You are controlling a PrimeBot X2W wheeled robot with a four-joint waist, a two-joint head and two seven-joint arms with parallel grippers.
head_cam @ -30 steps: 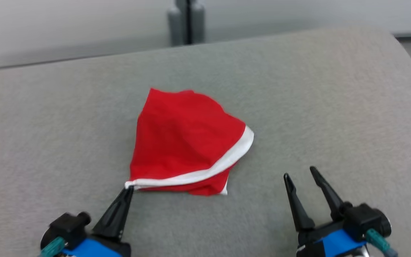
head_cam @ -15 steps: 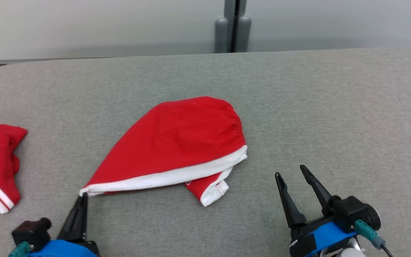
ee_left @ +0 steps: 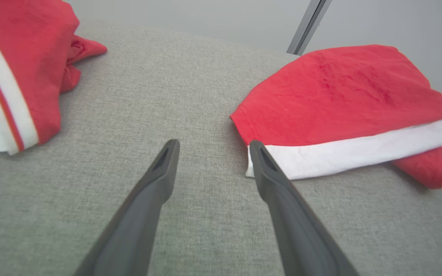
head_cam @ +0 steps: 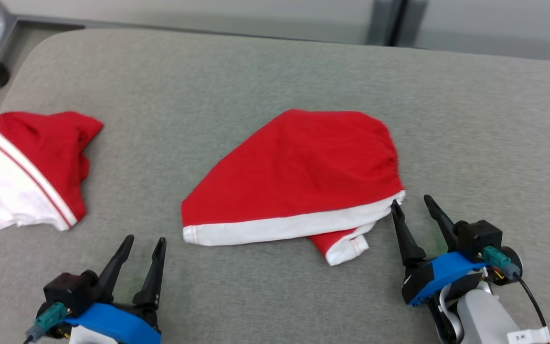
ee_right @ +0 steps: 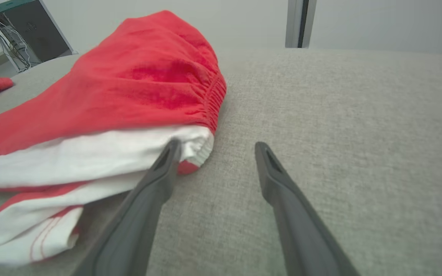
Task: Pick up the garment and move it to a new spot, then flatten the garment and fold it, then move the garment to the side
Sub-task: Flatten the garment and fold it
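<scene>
Since your left hand (head_cam: 145,238) and right hand (head_cam: 410,199) gape empty, the right could snag the shorts (head_cam: 299,172) beside it and bunch them.

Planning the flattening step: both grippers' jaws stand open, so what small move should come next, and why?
Probably ease the right gripper sideways toward the garment until its white-banded corner sits between the open jaws; one finger is beside that corner, and a leg lies tucked underneath, unflattened.
</scene>
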